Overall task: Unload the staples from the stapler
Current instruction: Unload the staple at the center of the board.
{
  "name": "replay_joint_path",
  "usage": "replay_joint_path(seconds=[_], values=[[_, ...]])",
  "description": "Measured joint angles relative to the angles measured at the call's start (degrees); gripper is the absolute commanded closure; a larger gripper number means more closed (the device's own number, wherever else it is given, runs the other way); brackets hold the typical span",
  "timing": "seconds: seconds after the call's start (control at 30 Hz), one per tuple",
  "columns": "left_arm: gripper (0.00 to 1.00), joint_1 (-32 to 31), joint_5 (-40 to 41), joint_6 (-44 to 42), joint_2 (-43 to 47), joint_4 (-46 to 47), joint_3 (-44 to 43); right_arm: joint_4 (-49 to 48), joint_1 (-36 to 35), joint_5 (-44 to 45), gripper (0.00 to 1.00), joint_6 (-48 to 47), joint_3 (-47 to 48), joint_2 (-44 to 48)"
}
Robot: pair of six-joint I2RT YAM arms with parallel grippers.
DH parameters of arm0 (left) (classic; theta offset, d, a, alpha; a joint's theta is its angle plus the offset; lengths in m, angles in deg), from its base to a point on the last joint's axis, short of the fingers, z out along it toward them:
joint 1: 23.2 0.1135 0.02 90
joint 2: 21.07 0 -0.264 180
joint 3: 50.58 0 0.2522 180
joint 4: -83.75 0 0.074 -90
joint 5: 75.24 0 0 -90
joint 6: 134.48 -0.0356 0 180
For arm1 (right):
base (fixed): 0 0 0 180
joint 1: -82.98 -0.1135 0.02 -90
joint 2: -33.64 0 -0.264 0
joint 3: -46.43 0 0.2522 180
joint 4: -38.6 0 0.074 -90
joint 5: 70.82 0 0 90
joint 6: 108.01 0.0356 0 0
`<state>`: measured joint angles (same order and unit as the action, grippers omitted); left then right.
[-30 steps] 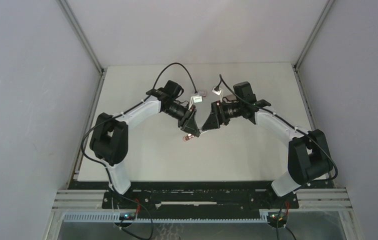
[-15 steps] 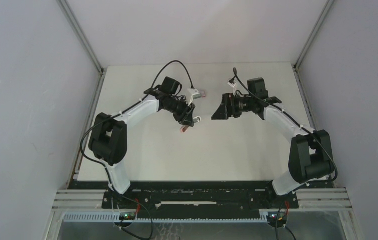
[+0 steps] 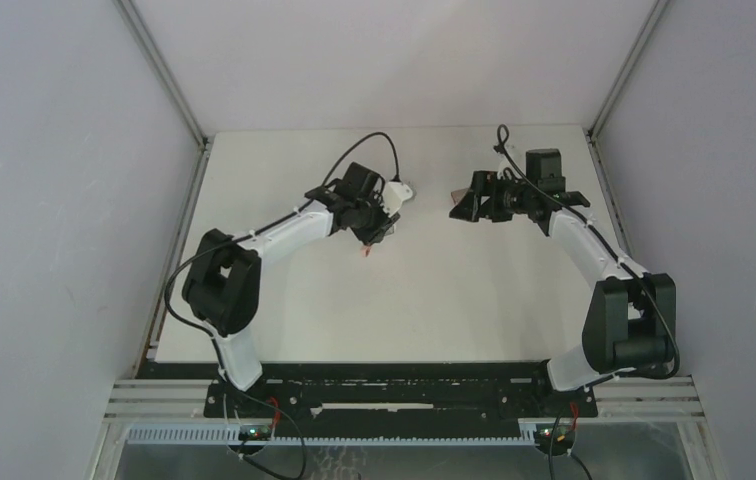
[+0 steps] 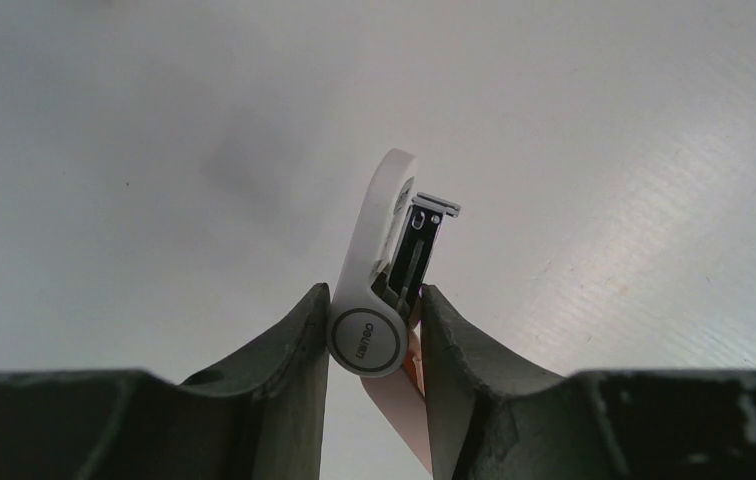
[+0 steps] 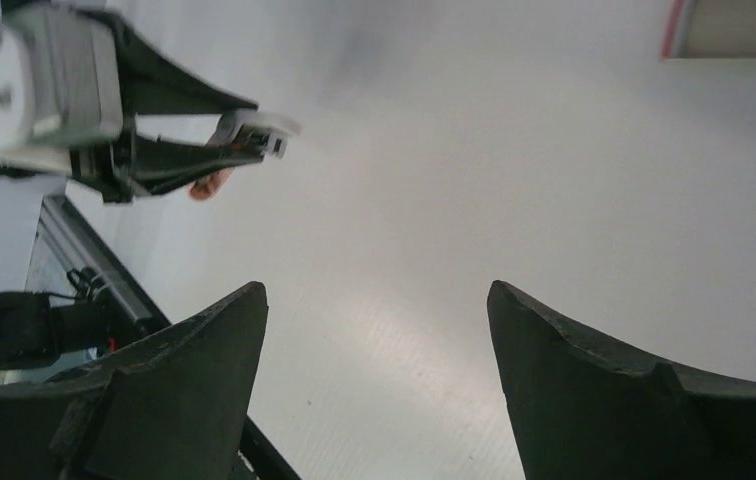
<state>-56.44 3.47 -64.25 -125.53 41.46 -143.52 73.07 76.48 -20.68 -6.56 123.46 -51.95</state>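
Left wrist view shows the left fingers [image 4: 279,385] pinching the stapler [image 4: 369,255] up over the bench [image 3: 474,300], its tray [image 4: 422,238] popped open, while the right fingers [image 5: 594,385] are spread wide, so next they probably must pull the staples out.

The stapler [image 4: 366,290] has a smooth, glossy white plastic shell. Its dark inner channel ends in a bright, silvery metal tip [image 4: 437,205]. The fingers [image 4: 289,370] of the left gripper [image 4: 374,303] look like matt dark grey plastic with a faintly grainy surface, and so do those of the right gripper [image 5: 376,300]. The table [image 4: 604,200] is matt white, finely ribbed, with a soft sheen.
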Motion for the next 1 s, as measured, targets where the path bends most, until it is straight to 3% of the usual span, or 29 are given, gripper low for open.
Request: replay_joint_path(seconds=[0.5,1.0], values=[[0.88,-13.5,25.6,-5.3,-0.8,6.7,2.9,0.1,5.1,3.0,0.19,1.9,0.0,0.0],[0.9,-19.7,33.8,-5.9,-4.8,10.4,5.3,0.1,7.1,3.0,0.18,3.1,0.0,0.8]])
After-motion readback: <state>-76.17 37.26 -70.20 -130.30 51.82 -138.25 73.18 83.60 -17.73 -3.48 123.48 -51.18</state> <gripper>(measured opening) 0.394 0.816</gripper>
